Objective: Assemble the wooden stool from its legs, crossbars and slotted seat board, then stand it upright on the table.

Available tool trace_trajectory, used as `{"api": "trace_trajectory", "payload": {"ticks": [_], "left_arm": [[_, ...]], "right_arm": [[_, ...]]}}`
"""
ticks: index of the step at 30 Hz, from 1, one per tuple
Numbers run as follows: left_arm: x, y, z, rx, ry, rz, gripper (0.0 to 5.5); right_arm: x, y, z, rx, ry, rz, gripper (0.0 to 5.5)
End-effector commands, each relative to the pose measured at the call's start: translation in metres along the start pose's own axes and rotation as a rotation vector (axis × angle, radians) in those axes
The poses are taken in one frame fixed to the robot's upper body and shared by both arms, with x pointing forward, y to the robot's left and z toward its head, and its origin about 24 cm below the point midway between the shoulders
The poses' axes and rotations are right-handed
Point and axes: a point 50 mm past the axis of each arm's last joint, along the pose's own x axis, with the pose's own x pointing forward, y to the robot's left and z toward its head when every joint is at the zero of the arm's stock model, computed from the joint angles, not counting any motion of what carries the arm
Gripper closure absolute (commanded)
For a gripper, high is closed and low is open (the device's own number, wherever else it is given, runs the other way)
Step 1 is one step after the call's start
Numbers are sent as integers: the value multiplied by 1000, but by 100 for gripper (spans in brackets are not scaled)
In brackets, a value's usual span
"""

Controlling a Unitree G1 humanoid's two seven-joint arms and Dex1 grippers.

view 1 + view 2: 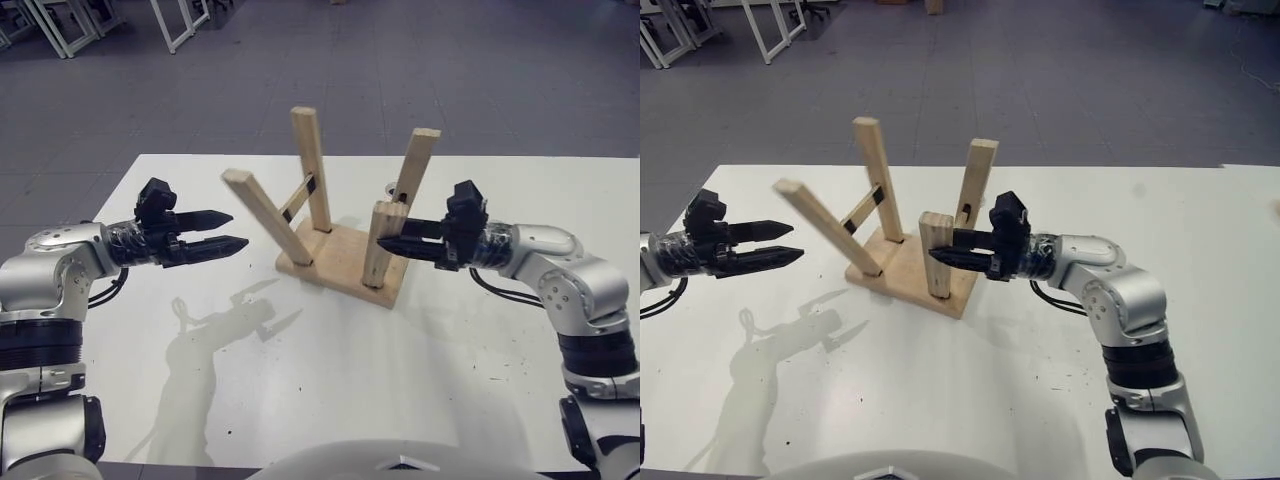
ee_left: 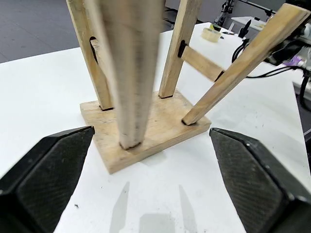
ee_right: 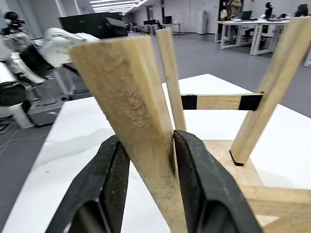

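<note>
The stool [image 1: 345,250] lies upside down on the table [image 1: 450,380], its seat board [image 1: 392,285] flat and four legs pointing up. My right gripper [image 1: 388,238] is clamped on the nearest leg [image 1: 376,270]. My left gripper [image 1: 238,228] hangs with fingers spread, well apart from the wood. I judge the stool light and stiff but with loose joints, so I would hold low, near the board.

Your left arm [image 1: 70,262] is bent at the elbow, with the forearm level and pointing inward. Your left gripper [image 1: 238,228] hangs in the air with its fingers [image 1: 205,217] spread apart, holding nothing. Your right arm [image 1: 560,275] mirrors it from the other side, elbow bent and wrist level. Your right gripper [image 1: 392,238] has its two fingers pressed against opposite faces of a stool leg [image 1: 377,268].
</note>
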Motion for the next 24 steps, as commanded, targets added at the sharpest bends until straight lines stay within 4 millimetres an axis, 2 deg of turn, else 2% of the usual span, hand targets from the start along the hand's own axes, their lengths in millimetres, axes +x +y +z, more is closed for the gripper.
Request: {"api": "trace_trajectory", "payload": {"ticks": [1, 3, 8, 11, 15, 18, 24], "left_arm": [[-14, 0, -2, 15, 78, -13, 109], [-17, -6, 0, 14, 79, -74, 109], [-19, -31, 17, 14, 50, -290, 109], [-13, -31, 21, 33, 40, -279, 109], [7, -29, 13, 64, 69, -232, 109], [12, -26, 7, 82, 96, -212, 109], [32, -27, 33, 117, -27, -274, 109]], "right_arm": [[-20, 2, -6, 1, 39, 75, 438], [-27, -1, -10, -17, 63, 62, 439], [-27, -6, -17, -85, 83, -3, 439], [-29, -8, -18, -87, 87, -12, 439], [-24, -2, -17, -80, 84, 34, 439], [-21, 0, -17, -77, 89, 61, 439], [-20, 2, -19, -74, 107, 88, 439]]}}
